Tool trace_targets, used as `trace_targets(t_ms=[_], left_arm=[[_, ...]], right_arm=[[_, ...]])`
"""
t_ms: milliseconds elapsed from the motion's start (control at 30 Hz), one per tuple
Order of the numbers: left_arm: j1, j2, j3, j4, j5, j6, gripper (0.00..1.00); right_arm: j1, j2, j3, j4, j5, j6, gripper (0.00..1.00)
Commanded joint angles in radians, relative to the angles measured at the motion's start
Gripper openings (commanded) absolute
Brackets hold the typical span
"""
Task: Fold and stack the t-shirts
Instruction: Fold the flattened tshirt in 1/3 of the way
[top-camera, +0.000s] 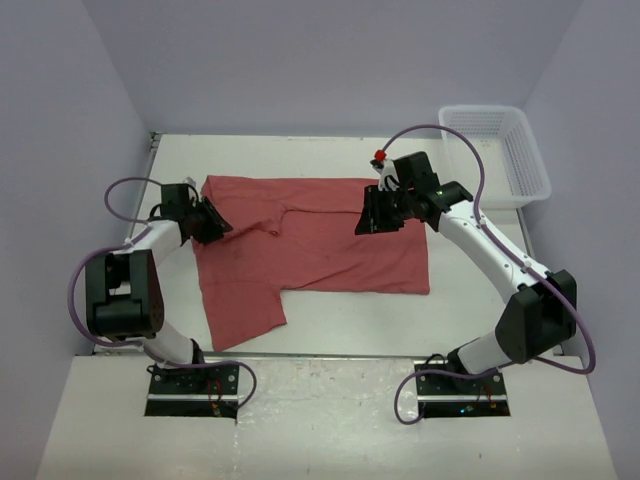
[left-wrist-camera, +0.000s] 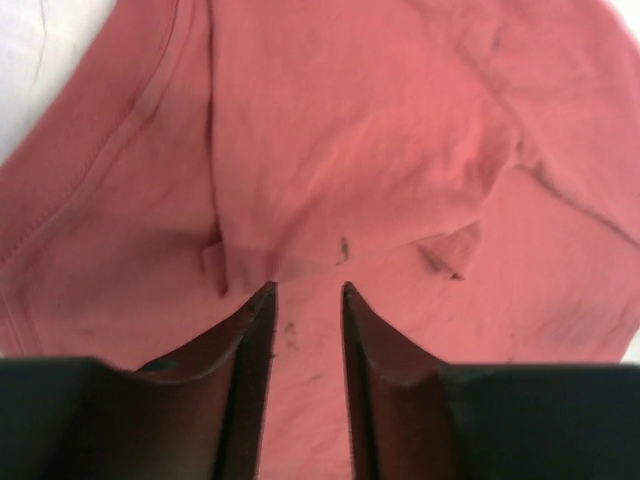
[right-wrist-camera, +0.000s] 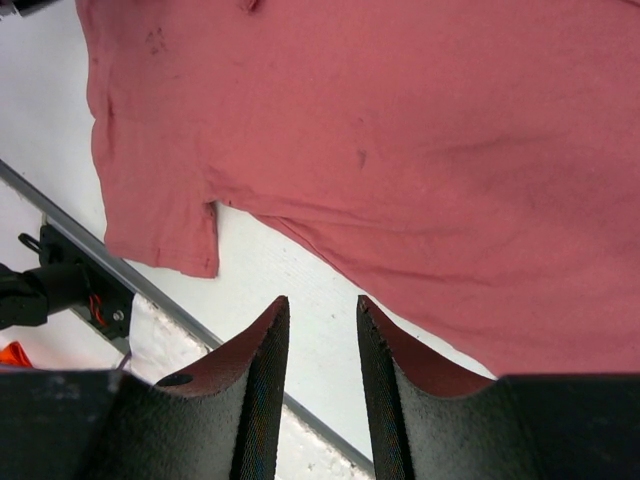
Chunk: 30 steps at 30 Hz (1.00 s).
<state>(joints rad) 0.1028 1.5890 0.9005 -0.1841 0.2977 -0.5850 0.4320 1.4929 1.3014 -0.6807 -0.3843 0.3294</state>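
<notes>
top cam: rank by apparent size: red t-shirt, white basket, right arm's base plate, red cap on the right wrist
1. t-shirt, largest by far
2. white mesh basket
3. right arm's base plate, nearly as wide as the basket but much shallower
4. red cap, tiny

No close calls in this view.

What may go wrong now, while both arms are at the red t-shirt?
1. The left gripper is open at a folded flap of the t-shirt; it may pinch only one layer, so the fold skews.
2. One sleeve lies near the front edge of the table; dragging could bunch it.
</notes>
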Motion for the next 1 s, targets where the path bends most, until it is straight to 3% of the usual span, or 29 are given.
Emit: trace_targets(t_ms=[0,33,267,400,633,767,967], left_arm=[[-0.014,-0.023,-0.035,-0.057,-0.052,-0.024,0.4],[-0.014,-0.03,-0.035,-0.075,-0.067,-0.03,0.48],[-0.032,-0.119,0.044,-0.098,-0.236,-0.032,0.5],[-0.04,-0.071,0.161,-0.127,-0.211,-0.004,0.5],[-0.046,0.109,0.388,-0.155,-0.129,0.03,0.48],[-0.045,0.215,0.426,-0.128,-0.108,0.025,0.44],[-0.045,0.307,0.446,-0.089,-0.066,0.042,0.43]], right_arm=[[0.004,-0.036,0.012,0.01,0.001,0.005,0.35],[0.004,-0.037,0.009,0.009,0.001,0.003,0.35],[0.019,0.019,0.01,0.035,-0.04,0.003,0.34],[0.063,0.148,0.096,0.056,-0.085,0.019,0.42],[0.163,0.459,0.436,0.101,-0.11,0.124,0.42],[0.198,0.66,0.654,0.066,-0.107,0.154,0.53],[0.243,0.916,0.946,-0.011,-0.07,0.135,0.49]])
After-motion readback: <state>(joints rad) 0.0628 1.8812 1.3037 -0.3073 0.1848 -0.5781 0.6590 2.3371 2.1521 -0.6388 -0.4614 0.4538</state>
